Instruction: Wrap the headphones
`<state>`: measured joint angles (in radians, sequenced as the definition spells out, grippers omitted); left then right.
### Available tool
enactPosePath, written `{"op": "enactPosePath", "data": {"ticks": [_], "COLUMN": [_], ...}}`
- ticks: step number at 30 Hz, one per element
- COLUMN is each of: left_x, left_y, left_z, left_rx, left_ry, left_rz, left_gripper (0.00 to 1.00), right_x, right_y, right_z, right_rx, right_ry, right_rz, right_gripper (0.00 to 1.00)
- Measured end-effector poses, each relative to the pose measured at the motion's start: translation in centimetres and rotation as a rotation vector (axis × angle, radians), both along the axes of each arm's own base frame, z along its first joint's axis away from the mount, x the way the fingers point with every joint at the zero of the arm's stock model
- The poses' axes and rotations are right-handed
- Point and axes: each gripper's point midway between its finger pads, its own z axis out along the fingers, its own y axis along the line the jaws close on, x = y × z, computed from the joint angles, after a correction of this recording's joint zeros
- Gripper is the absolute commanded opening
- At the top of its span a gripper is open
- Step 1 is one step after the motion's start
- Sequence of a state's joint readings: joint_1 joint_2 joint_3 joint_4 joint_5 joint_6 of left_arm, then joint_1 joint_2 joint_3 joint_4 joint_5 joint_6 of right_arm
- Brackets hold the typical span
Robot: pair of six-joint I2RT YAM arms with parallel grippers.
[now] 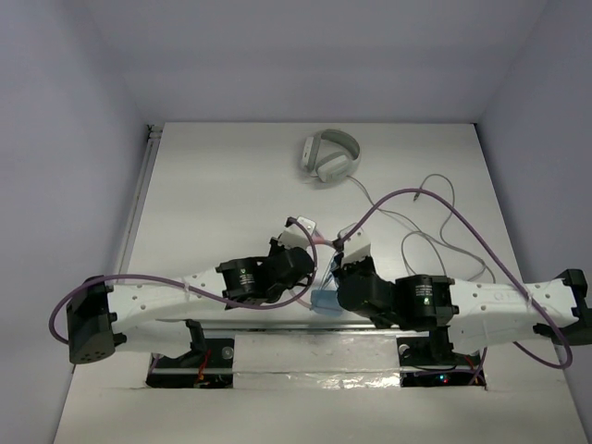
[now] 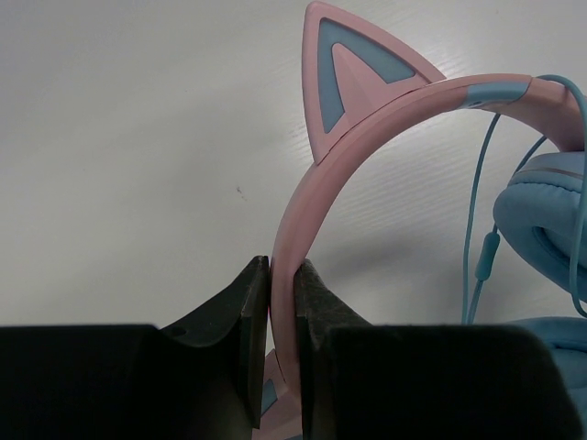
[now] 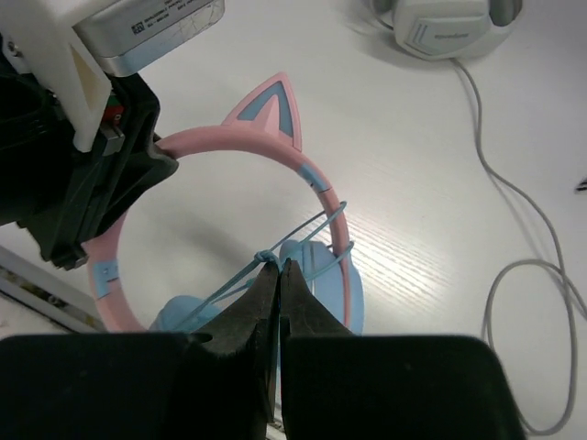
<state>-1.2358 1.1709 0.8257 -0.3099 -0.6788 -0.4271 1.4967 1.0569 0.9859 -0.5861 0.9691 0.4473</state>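
The headphones have a pink headband (image 2: 367, 147) with a cat ear (image 2: 353, 78) and light-blue ear cups (image 2: 541, 215). My left gripper (image 2: 282, 275) is shut on the headband and holds it upright over the table. In the right wrist view the headband (image 3: 229, 142) arches left of my right gripper (image 3: 278, 266), which is shut on the thin light-blue cable (image 3: 312, 225); the cable loops around the headband above an ear cup (image 3: 326, 284). In the top view both grippers meet near the table's front, left gripper (image 1: 310, 245), right gripper (image 1: 338, 268), over a blue ear cup (image 1: 326, 302).
White/grey headphones (image 1: 329, 155) lie at the back of the table, also in the right wrist view (image 3: 449, 23). Their grey cable (image 1: 435, 217) winds across the right half. Purple arm cables (image 1: 462, 217) arc over the table. The table's front edge (image 1: 314, 324) is right below the grippers.
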Motion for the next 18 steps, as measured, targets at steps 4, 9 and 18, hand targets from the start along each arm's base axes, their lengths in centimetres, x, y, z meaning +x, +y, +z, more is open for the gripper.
{"op": "enactPosePath", "data": {"ticks": [4, 9, 18], "left_x": [-0.7, -1.6, -2.5], "left_y": [0.0, 0.4, 1.0], "left_z": [0.1, 0.8, 2.5], "left_rx": [0.013, -0.004, -0.032], "left_ry": [0.037, 0.062, 0.075], "left_rz": [-0.039, -0.075, -0.112], "left_gripper": [0.0, 0.0, 0.0], "right_x": [0.8, 2.4, 3.6], "right_y": [-0.3, -1.2, -1.7], "right_z": [-0.5, -0.9, -1.1], "right_rx": [-0.06, -0.103, -0.143], "right_ry": [-0.027, -0.048, -0.084], "right_rz": [-0.031, -0.098, -0.162], "right_gripper": [0.0, 0.0, 0.0]}}
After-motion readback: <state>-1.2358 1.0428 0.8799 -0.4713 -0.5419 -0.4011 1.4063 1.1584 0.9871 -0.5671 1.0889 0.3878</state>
